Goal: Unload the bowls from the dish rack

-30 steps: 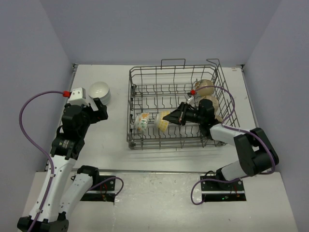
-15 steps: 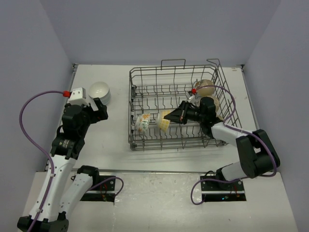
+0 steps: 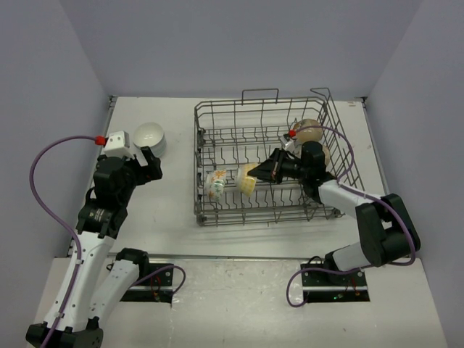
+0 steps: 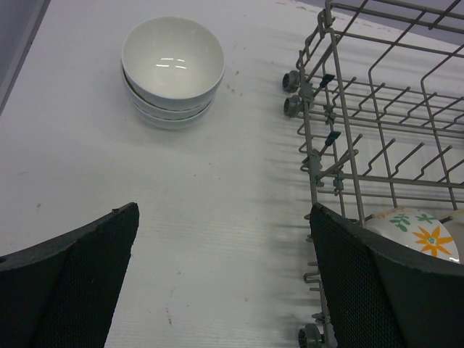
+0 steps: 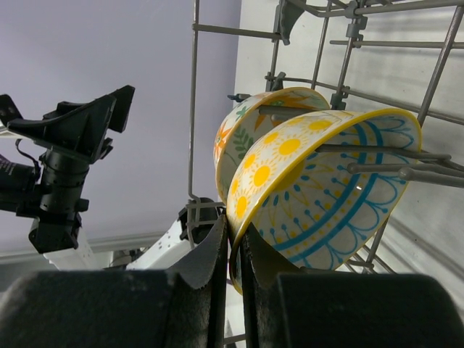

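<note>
1. Glossy glazed ceramic on the stacked white bowls (image 4: 172,65), upper left of the left wrist view, with bright highlights inside.
2. Thin grey metal wire, dull sheen, for the dish rack (image 3: 239,138).
3. Smooth shiny glaze on the patterned bowl (image 5: 326,188), centre of the right wrist view.
4. Matt white surface (image 4: 203,217), faintly streaked.
5. Matt black left fingers (image 4: 72,283) with fine mesh-like texture.

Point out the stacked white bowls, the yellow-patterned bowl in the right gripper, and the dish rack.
stacked white bowls (image 4: 172,61), left wrist view, inside of the top bowl.
yellow-patterned bowl (image 5: 319,196), right wrist view, its patterned wall.
dish rack (image 3: 239,138), top external view, bare wire floor.
</note>
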Controlling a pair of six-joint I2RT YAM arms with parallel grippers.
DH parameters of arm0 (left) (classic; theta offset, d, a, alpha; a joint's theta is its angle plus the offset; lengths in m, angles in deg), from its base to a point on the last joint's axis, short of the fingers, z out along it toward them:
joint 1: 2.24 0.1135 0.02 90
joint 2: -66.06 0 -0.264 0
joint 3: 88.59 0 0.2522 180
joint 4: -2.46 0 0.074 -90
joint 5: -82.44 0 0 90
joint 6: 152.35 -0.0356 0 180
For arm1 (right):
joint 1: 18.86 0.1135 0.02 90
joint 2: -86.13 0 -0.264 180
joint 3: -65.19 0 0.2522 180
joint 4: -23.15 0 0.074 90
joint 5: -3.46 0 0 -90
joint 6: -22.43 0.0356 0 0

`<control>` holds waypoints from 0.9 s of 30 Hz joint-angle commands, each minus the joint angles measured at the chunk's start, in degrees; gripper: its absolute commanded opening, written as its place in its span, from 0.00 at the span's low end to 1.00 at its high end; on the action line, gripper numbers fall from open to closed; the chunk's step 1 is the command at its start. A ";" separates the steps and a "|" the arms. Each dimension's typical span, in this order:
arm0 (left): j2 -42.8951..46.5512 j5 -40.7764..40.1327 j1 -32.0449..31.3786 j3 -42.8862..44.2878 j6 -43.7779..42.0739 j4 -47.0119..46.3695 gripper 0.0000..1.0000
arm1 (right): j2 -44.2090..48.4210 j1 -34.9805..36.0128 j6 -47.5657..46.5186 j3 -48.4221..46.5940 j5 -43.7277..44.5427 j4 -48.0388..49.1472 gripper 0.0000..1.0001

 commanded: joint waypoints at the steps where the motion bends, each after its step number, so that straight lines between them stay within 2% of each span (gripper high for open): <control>1: 0.18 -0.94 -0.15 0.24 -1.49 -2.35 1.00 | 4.56 -1.47 2.38 -9.55 -5.04 19.22 0.00; 9: 0.27 -1.20 -0.15 0.15 -1.58 -2.52 1.00 | 3.16 -1.91 2.91 -11.13 -8.37 21.58 0.00; 19: 0.35 -1.29 -0.15 0.15 -1.66 -2.70 1.00 | -3.96 -3.14 16.79 -12.28 -14.62 42.57 0.00; 27: 0.00 -1.12 -0.15 0.24 -1.75 -2.70 1.00 | -4.41 -3.93 17.77 -12.10 -14.44 43.65 0.00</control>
